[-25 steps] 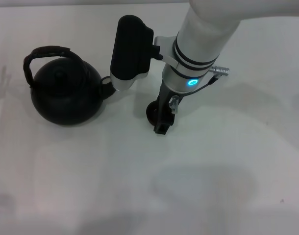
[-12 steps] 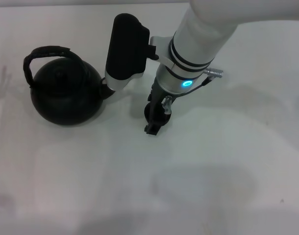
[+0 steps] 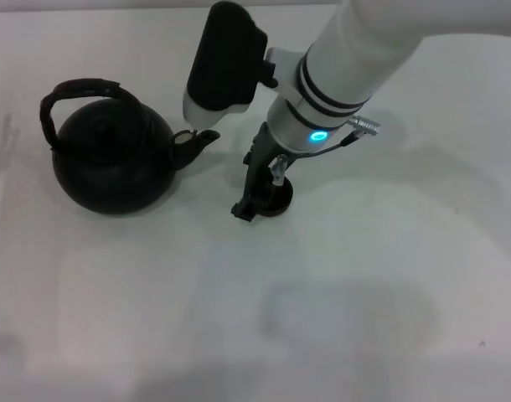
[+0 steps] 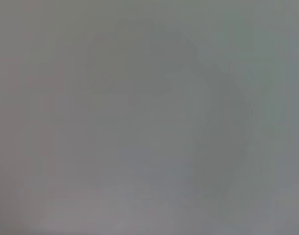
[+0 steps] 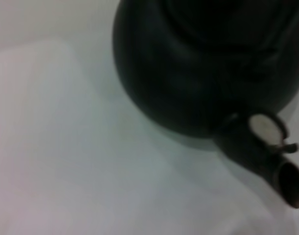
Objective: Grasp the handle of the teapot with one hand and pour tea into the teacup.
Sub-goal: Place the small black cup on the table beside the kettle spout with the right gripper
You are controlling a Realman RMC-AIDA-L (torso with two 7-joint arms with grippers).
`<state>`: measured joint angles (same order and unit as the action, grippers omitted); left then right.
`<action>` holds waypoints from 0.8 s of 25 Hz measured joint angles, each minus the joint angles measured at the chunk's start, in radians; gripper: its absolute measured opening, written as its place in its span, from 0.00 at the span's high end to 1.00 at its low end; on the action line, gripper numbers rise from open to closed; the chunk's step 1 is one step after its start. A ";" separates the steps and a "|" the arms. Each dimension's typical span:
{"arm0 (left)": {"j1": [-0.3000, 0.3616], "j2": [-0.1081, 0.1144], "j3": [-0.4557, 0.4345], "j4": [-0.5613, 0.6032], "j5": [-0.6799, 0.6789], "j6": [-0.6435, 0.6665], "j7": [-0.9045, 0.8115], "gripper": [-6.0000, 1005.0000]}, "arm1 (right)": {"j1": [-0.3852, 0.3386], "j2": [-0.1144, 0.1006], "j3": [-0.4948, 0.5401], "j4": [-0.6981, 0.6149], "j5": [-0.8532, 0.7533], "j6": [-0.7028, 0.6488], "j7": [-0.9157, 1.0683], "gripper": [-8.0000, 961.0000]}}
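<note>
The matte-black teapot (image 3: 113, 163) stands at the left in the head view, its spout (image 3: 195, 142) pointing right. Its dark wrapped handle (image 3: 80, 90) arches over the top, and nothing holds it. The tiny black teacup (image 3: 276, 201) stands on the table right of the spout, partly hidden by my right gripper (image 3: 249, 201), which hangs low beside it on its left. I cannot tell whether the gripper touches the cup. The right wrist view shows the teapot's body (image 5: 203, 73) and spout (image 5: 267, 166) close up. The left gripper is out of view.
The white table (image 3: 364, 293) stretches around both objects. My right arm (image 3: 356, 59) reaches in from the top right, and its black wrist housing (image 3: 224, 63) hangs above the spout. The left wrist view shows only plain grey.
My right gripper has swung left, toward the teapot. The teacup now shows on its right side instead of its left. The wrist housing has risen, uncovering the spout.
</note>
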<state>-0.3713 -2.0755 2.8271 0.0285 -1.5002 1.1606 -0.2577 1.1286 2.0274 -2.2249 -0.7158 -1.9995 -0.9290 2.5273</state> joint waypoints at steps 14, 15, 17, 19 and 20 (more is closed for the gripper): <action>0.017 0.000 0.000 0.002 0.000 0.034 0.000 0.12 | -0.163 -0.012 0.291 -0.002 -0.103 0.036 -0.013 0.12; 0.018 0.000 0.000 0.002 0.000 0.035 0.000 0.12 | -0.173 -0.012 0.303 -0.002 -0.103 0.041 -0.013 0.12; 0.018 0.000 0.000 0.002 0.000 0.035 0.000 0.12 | -0.193 -0.014 0.331 -0.004 -0.104 0.053 -0.015 0.12; 0.018 0.001 0.001 0.000 0.001 0.035 0.000 0.12 | -0.211 -0.015 0.359 -0.006 -0.104 0.065 -0.019 0.12; 0.019 0.001 0.001 -0.001 0.001 0.035 0.000 0.12 | -0.229 -0.015 0.395 -0.007 -0.104 0.073 -0.033 0.12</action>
<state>-0.3525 -2.0744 2.8281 0.0279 -1.4994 1.1960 -0.2577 0.8992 2.0126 -1.8298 -0.7225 -2.1032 -0.8556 2.4947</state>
